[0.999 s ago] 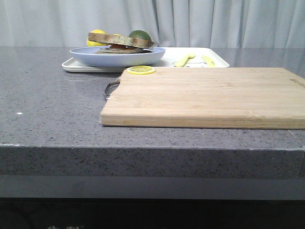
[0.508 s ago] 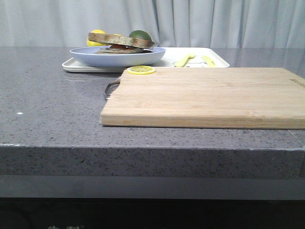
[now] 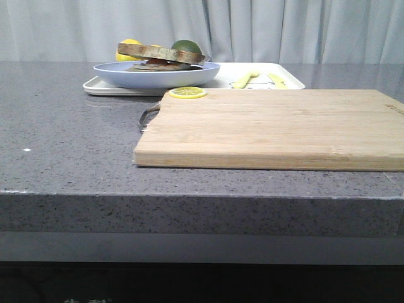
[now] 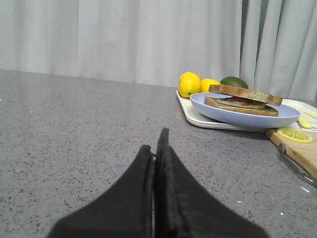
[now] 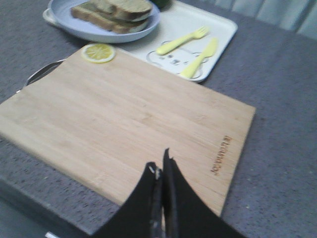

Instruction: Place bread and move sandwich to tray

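Observation:
The sandwich (image 3: 161, 55) lies on a pale blue plate (image 3: 155, 76), which rests on the left end of the white tray (image 3: 287, 82) at the back of the counter. A brown-crusted bread slice (image 4: 245, 92) tops it, over red filling and a lower slice. It also shows in the right wrist view (image 5: 113, 14). My left gripper (image 4: 154, 148) is shut and empty, low over the grey counter, well short of the plate (image 4: 245, 115). My right gripper (image 5: 160, 166) is shut and empty above the near edge of the cutting board (image 5: 129, 119). No arm shows in the front view.
A wooden cutting board (image 3: 271, 126) with a metal handle (image 3: 147, 117) fills the counter's middle and right; a lemon slice (image 3: 186, 93) lies on its far left corner. A yellow fork (image 5: 183, 39) and knife (image 5: 200, 57) lie on the tray. Lemons (image 4: 189, 84) and a green fruit (image 4: 234, 82) sit behind the plate.

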Tool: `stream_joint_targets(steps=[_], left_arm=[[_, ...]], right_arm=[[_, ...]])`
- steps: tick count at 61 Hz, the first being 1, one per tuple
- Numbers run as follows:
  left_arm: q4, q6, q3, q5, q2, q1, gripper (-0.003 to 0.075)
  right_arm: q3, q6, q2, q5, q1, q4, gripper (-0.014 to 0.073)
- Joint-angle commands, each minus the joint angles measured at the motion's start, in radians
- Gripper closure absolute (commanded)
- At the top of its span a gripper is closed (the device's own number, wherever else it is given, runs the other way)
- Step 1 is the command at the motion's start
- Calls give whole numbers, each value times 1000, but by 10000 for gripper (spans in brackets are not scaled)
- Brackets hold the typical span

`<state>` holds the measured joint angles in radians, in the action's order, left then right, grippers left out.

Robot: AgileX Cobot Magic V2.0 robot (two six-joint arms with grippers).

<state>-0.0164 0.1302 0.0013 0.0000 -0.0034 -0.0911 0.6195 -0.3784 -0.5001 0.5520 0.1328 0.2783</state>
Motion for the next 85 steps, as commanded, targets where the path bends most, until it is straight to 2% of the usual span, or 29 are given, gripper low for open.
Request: stream_joint_targets(steps=[1,9,19,40,53,80,85], left_arm=[[-3,-2,5,-70,-23,-6,738],[-3,-2,5,-70,-23,-6,738],[-3,-2,5,-70,-23,-6,738],[-3,-2,5,-70,-23,-6,738],[-3,-2,5,-70,-21,-6,738],[-3,-2,5,-70,-21,-6,738],[-3,-2,5,-70,-21,-6,738]], right_arm=[[-87,-4,95,-211,-49,13,661],[-277,-4,256,-344,-109,26,661],[-455,-4,403,-429,-159,33,661],[-642,-4,533,-536,-171,64,661],[-644,-4,533,-552,-121,80,661],[-644,-1,533,-595,-121,80,661],[-644,74,533,-597,-121,21,661]])
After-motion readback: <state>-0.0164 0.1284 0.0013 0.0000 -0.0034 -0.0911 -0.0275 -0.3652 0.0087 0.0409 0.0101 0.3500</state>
